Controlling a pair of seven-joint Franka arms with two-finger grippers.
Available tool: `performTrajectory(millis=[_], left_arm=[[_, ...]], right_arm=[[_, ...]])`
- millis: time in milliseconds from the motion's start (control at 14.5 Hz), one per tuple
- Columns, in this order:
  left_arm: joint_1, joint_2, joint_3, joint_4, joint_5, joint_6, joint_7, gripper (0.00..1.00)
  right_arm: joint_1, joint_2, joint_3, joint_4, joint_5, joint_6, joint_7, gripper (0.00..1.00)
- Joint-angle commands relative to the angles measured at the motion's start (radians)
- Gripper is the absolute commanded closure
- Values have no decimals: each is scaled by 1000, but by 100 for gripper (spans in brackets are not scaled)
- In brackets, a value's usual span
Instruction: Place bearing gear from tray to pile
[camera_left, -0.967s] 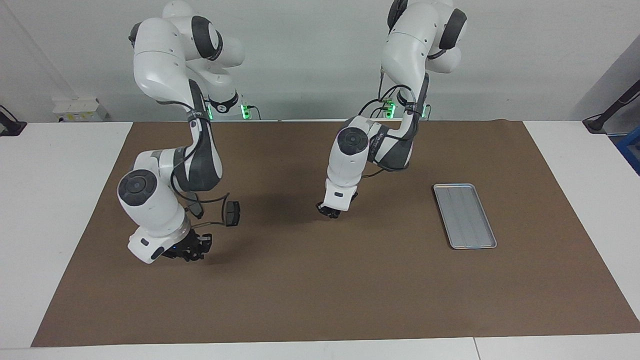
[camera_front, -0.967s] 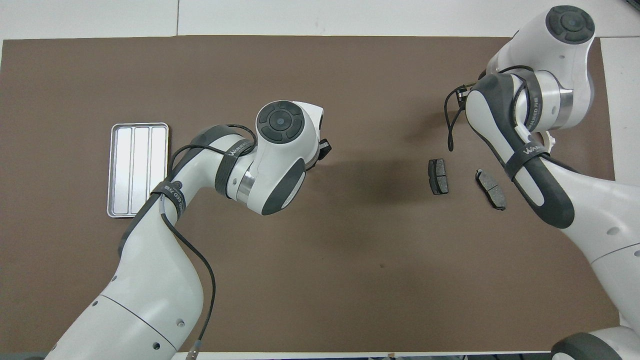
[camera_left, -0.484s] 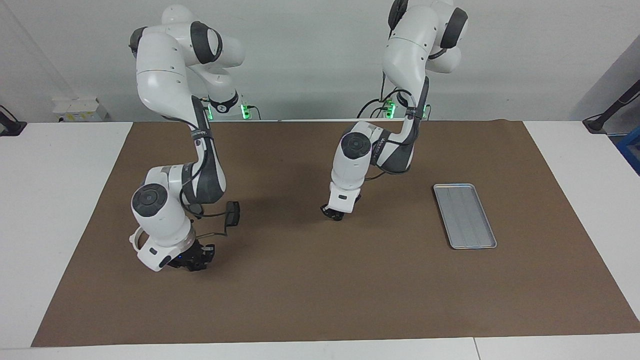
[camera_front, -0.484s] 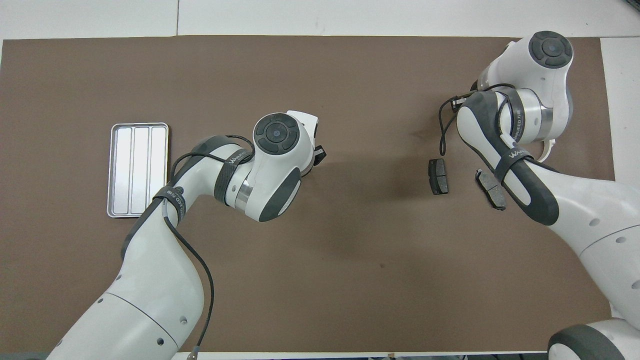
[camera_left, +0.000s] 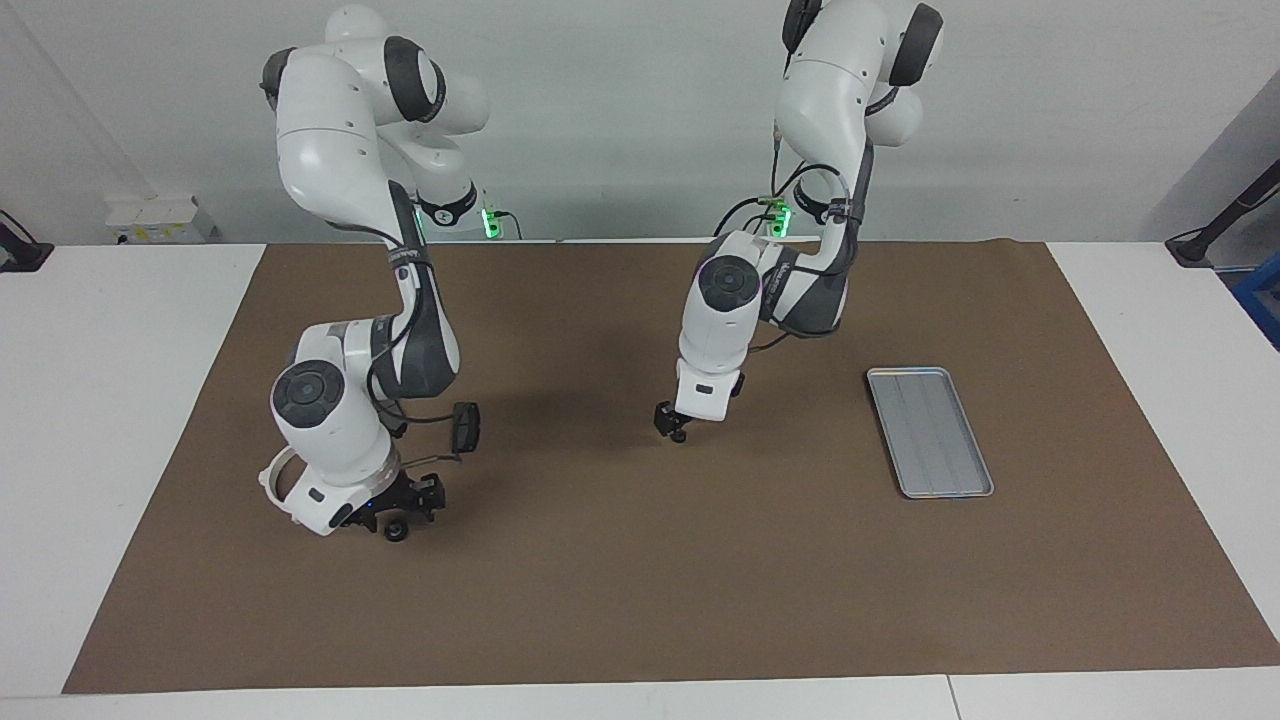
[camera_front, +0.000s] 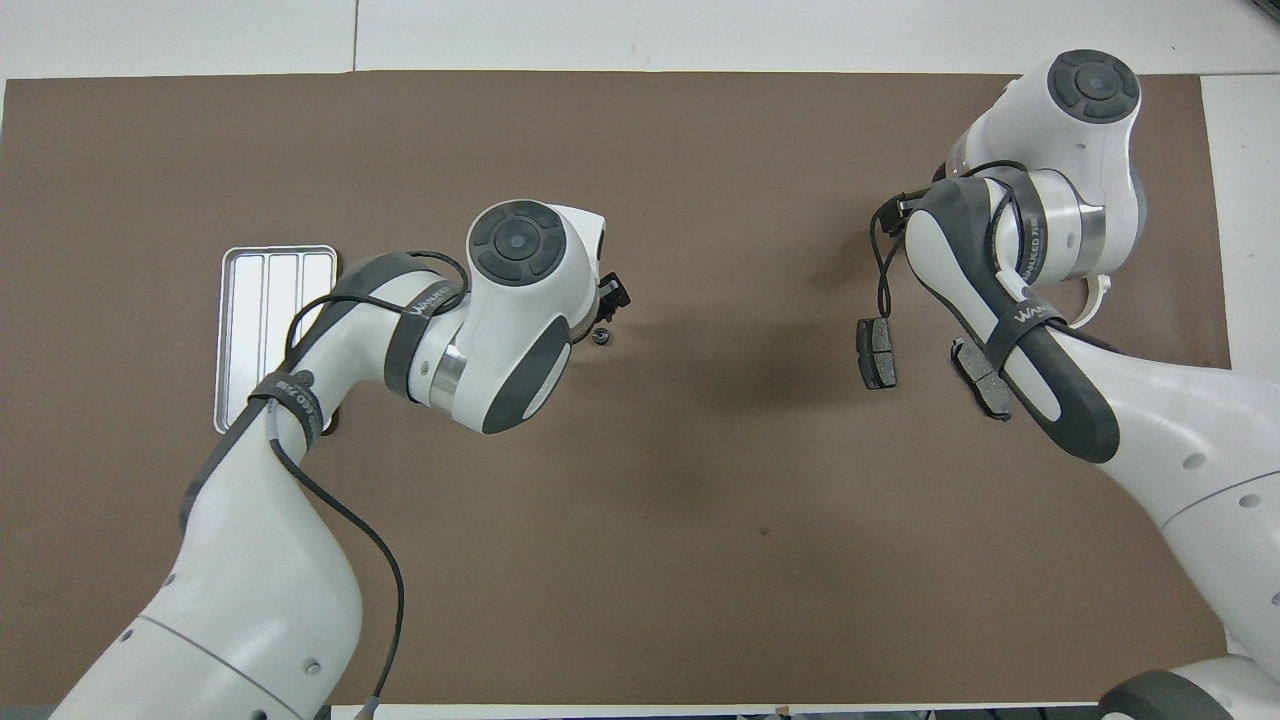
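The silver tray (camera_left: 930, 432) lies empty toward the left arm's end; the overhead view shows it (camera_front: 262, 340) partly under the left arm. A small grey round bearing gear (camera_front: 601, 337) lies on the mat mid-table, just under my left gripper (camera_left: 672, 426), which is open and slightly above it. The pile is at the right arm's end: a white bracket (camera_left: 268, 482), and two dark brake pads (camera_front: 876, 352) (camera_front: 982, 378). My right gripper (camera_left: 405, 505) is low beside the bracket. A small dark round part (camera_left: 397, 531) shows just under it.
A brown mat (camera_left: 640, 600) covers the table. The right arm's black cable (camera_left: 440, 420) hangs close to the nearer brake pad (camera_left: 466, 426). The right arm hides part of the pile in the overhead view.
My left gripper has risen and drawn back toward the tray, leaving the gear showing on the mat. My right gripper has shifted a little toward mid-table, and the small round part now shows beneath it.
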Motion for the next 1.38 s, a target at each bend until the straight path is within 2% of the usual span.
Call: performTrajectory(millis=[0, 207, 484, 622, 829, 1105, 1313], left_arm=[[141, -195, 1, -78, 14, -136, 162, 0], [328, -297, 0, -66, 11, -307, 483, 0], [455, -403, 1, -72, 13, -431, 674, 0], [494, -426, 6, -77, 11, -459, 738, 0], [512, -428, 4, -90, 13, -445, 745, 0], [527, -429, -6, -89, 4, -400, 743, 0], [530, -455, -13, -74, 4, -427, 798, 0]], right_arm=[[93, -90, 5, 29, -12, -155, 158, 0], [242, -96, 16, 109, 1, -259, 541, 0], [426, -71, 14, 114, 62, -232, 882, 0], [498, 1, 9, 147, 53, -181, 999, 0], [552, 90, 5, 219, 45, -144, 1072, 0], [555, 124, 6, 219, 36, -108, 1075, 0], [572, 147, 8, 209, 24, -77, 1088, 0]])
